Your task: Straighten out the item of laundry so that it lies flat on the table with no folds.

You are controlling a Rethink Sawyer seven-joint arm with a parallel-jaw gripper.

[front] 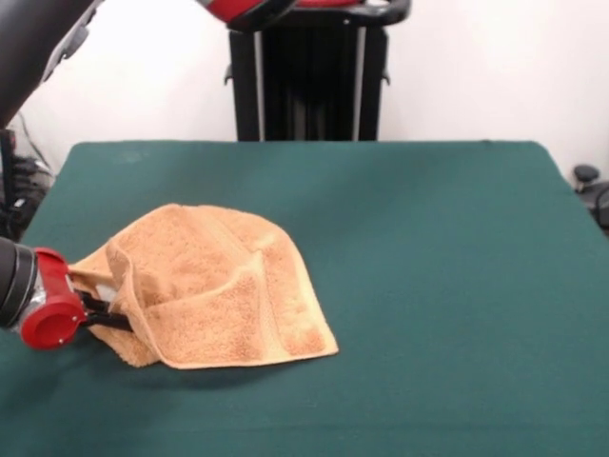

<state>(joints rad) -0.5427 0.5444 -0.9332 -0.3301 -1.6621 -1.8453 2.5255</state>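
The orange-tan towel lies bunched and folded over itself on the left part of the green table. A flat woven band runs along its right edge, and its front right corner lies flat on the table. My gripper comes in low from the left edge, behind its red collar. Its black fingers stand close together and pinch the towel's left edge, which is lifted a little off the table. The fingertips are hidden in the cloth.
The robot's black pedestal stands at the table's far side. The arm's dark link crosses the top left corner. Dark equipment sits off the table's right edge.
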